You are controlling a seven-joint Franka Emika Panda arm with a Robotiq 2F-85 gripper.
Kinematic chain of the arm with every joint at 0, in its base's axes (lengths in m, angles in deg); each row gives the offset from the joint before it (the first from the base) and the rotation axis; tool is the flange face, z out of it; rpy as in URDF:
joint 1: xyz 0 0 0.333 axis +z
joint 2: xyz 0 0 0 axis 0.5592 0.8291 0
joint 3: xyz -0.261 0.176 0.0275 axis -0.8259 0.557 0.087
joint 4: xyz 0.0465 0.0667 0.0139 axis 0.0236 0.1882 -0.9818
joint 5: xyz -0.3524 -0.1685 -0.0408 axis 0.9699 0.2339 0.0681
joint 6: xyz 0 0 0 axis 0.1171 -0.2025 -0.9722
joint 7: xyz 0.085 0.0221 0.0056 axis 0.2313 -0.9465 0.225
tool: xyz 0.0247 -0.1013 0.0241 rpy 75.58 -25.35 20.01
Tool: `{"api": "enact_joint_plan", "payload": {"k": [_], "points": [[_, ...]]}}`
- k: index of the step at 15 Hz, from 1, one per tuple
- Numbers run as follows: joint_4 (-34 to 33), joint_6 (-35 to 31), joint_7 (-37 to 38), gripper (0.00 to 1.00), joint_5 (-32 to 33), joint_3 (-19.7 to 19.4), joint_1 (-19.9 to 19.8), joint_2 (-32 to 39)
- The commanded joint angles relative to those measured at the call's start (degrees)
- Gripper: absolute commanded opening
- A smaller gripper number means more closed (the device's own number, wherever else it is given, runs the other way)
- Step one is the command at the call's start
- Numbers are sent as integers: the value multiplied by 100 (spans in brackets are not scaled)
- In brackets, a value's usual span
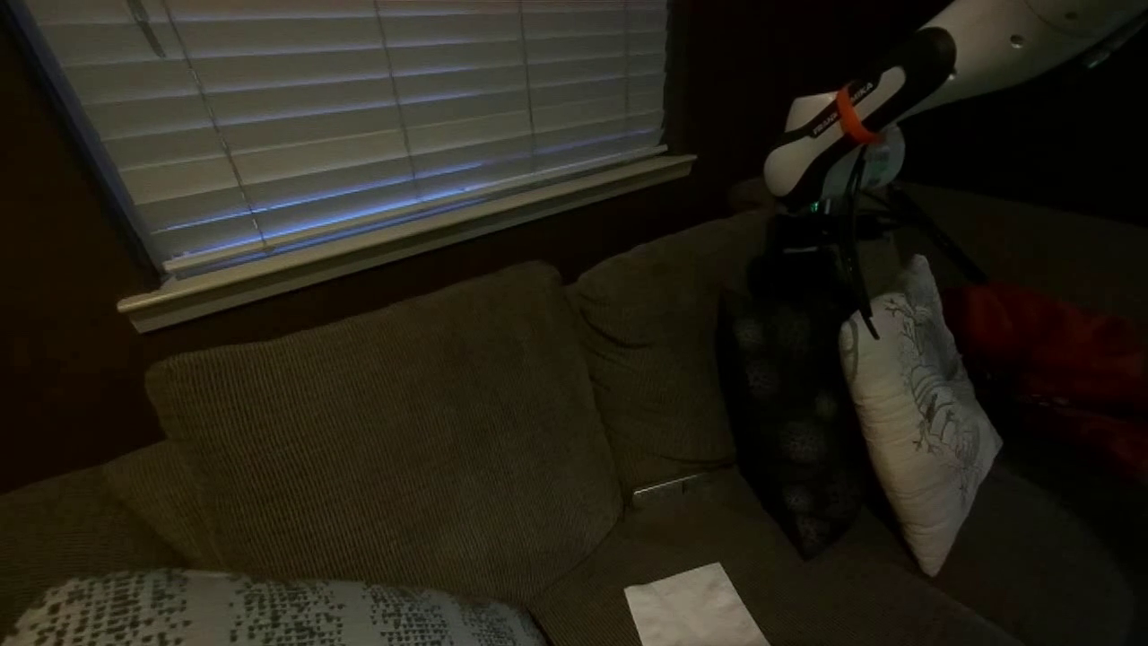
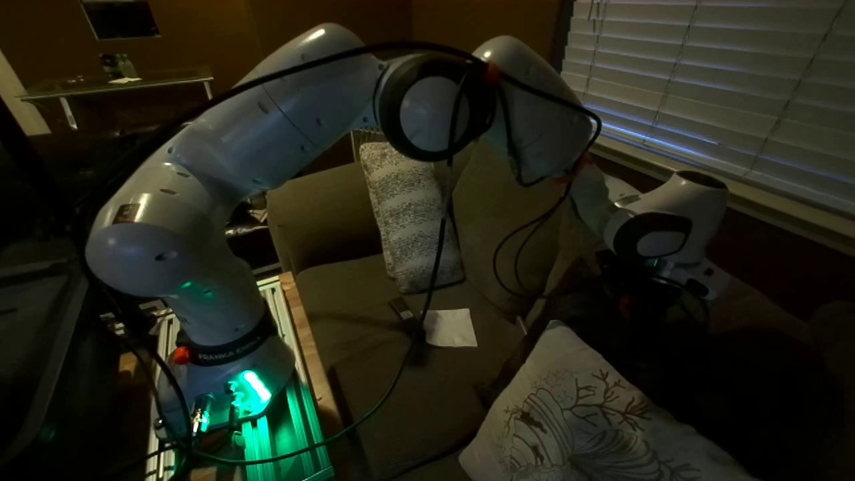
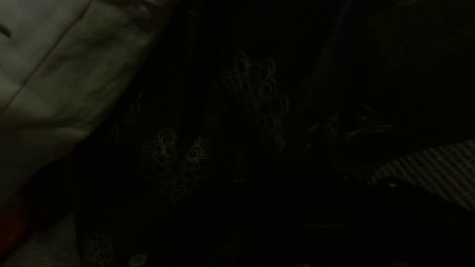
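Observation:
A dark cushion with pale patterned patches (image 1: pixel 794 431) leans on the sofa in an exterior view. My gripper (image 1: pixel 794 289) points down at its upper edge and overlaps it there. In the wrist view this dark cushion (image 3: pixel 256 96) fills most of the picture. The black fingers merge with the dark fabric, so how far apart they stand and whether cloth is between them is hidden. Close beside it stands a white cushion with a branch-like print (image 1: pixel 928 422), also at the upper left of the wrist view (image 3: pixel 55 66). A thin black cable hangs from the wrist towards the white cushion.
Sofa back cushions (image 1: pixel 404 431) rise beside the arm, below a window sill (image 1: pixel 404 238) and blinds. On the seat lie a white sheet (image 2: pixel 451 327) and a dark remote-like object (image 2: pixel 403 310). A grey-white patterned cushion (image 2: pixel 411 220) and red cloth (image 1: pixel 1049 345) are nearby. Cables loop from the arm.

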Motion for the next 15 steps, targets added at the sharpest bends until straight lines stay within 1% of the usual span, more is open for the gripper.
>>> {"api": "enact_joint_plan", "payload": {"k": [1,2,4,5,7,11,15], "points": [[-208,378,-28,2,-268,274,-246,6],[-182,474,-43,0,-337,330,-307,-62],[-163,691,-45,0,-470,390,-433,-183],[-106,715,-11,2,-536,397,-459,-270],[96,814,79,2,-586,361,-434,-503],[647,565,383,2,-439,184,-113,-940],[1245,169,458,2,-430,178,139,-1352]]}}
